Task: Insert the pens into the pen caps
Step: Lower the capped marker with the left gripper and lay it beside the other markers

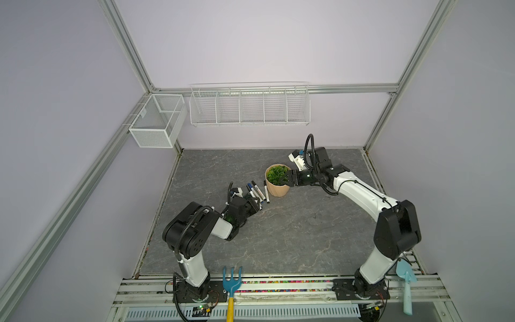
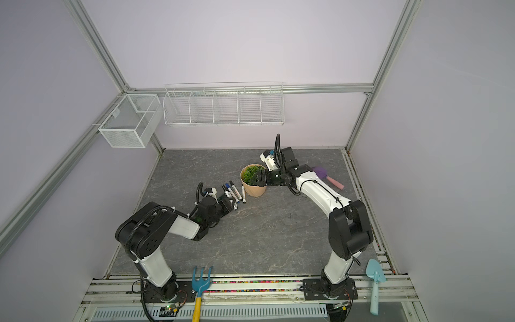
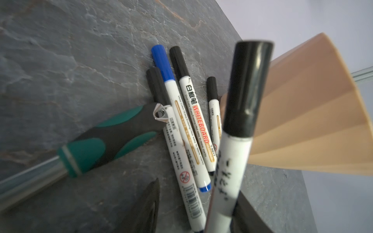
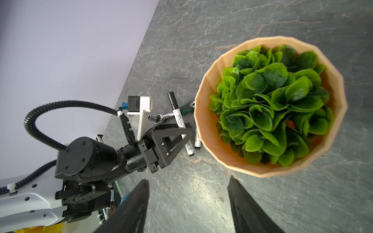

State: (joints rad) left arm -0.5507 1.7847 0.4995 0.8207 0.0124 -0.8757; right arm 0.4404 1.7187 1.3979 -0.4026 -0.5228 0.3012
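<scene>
The left hand [image 3: 198, 187] stands with its fingers [image 3: 149, 205] parted wider than the slim white marker pen with a black plastic cap [image 3: 232, 161] that rises between them. The pen sits close against one finger, clear of the other. Just beyond the fingertips, four more capped white marker pens [image 3: 187, 141], three black-capped and one blue-capped, lie side by side on the grey stone-patterned surface [image 3: 60, 60]. A green-handled metal ratchet wrench [image 3: 113, 139] rests against the nearest. The right hand [image 4: 188, 179] is spread wide, holding nothing, just beside the tan faceted pot of green leaves [image 4: 203, 129].
</scene>
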